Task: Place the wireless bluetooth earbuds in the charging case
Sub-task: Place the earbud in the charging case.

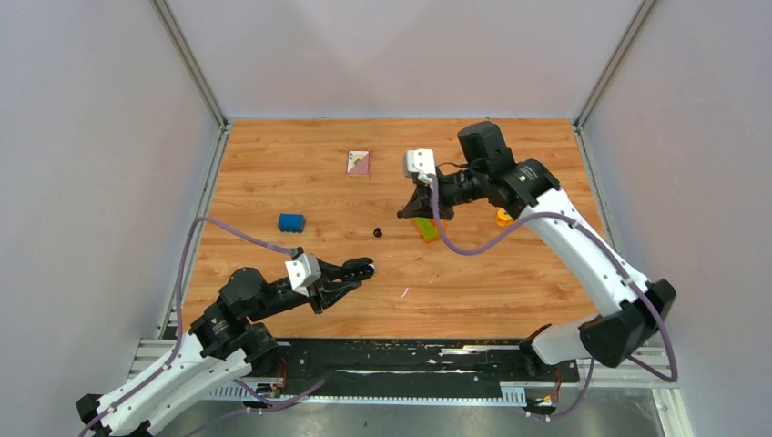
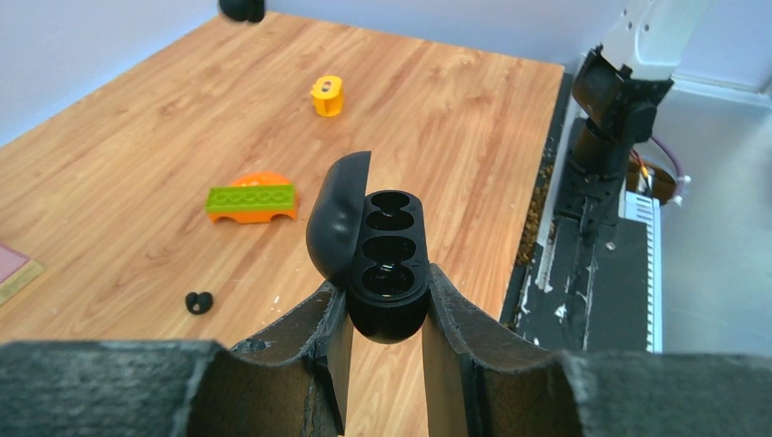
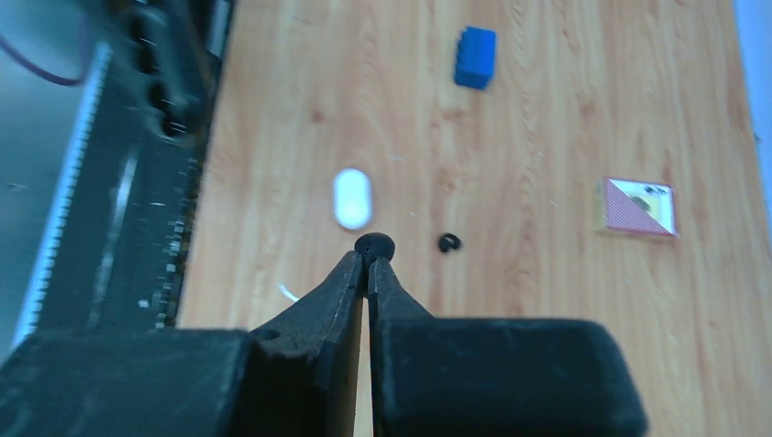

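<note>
Nearest, the left end effector (image 2: 384,305) is clamped narrow on the black case (image 2: 390,246), lid swung open to 10 o'clock and both wells facing up; they look empty. On the table (image 2: 137,137), at 1 o'clock from the case in the top view, lies a loose black bud (image 2: 198,302). Farther along the same line, the right end effector (image 3: 367,269) is pinched nearly shut on a second black bud (image 3: 374,244), which sits at the very fingertips, above the table. The held bud is well apart from the case, which lies at 7 o'clock from it. To seat it well, I judge the right arm should come over a well, match the bud's shape to it, lower straight, then release while the left holds steady. Beyond sits an orange-and-green toy (image 2: 252,202).
</note>
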`<state>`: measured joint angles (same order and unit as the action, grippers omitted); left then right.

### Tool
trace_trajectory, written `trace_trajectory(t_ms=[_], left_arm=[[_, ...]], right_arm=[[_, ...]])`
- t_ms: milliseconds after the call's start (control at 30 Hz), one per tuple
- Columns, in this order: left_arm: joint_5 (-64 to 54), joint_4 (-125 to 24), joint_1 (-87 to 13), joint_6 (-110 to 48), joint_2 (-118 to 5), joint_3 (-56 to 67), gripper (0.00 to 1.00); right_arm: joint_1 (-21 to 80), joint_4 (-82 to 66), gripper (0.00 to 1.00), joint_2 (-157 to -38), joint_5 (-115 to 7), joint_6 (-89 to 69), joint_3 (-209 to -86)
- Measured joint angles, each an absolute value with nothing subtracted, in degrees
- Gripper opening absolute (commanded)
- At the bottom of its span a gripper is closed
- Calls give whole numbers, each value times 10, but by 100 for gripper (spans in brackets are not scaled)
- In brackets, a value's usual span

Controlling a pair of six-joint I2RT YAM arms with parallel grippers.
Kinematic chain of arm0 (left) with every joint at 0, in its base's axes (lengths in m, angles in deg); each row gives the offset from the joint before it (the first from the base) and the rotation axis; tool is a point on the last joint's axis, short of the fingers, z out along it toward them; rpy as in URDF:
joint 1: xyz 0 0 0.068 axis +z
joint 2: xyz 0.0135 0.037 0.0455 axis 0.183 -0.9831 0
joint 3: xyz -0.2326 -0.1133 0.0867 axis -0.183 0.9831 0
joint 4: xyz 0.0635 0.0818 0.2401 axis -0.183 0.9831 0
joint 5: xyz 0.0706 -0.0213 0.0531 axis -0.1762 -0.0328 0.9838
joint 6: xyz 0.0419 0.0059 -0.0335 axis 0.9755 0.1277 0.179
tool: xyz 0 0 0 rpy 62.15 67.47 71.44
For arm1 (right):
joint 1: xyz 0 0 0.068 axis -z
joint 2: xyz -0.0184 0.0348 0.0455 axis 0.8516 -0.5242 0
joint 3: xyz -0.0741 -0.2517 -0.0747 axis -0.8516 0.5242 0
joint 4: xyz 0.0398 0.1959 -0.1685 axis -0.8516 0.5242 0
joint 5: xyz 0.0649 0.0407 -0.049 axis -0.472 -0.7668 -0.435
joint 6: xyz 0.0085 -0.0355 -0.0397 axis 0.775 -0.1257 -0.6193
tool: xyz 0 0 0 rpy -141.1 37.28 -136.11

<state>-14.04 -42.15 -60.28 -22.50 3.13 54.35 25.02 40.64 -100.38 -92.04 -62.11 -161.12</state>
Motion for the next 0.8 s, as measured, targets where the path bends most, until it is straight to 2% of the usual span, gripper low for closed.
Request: trace_trajectory(t_ms=[167, 800], left_arm=[[-179, -428, -603, -216, -5, 544, 0], [-208, -436, -585, -195, -40, 545, 0]], right_arm=[[234, 409, 7, -932, -993, -570, -1557], [150, 377, 7, -912, -1058, -479, -1489]])
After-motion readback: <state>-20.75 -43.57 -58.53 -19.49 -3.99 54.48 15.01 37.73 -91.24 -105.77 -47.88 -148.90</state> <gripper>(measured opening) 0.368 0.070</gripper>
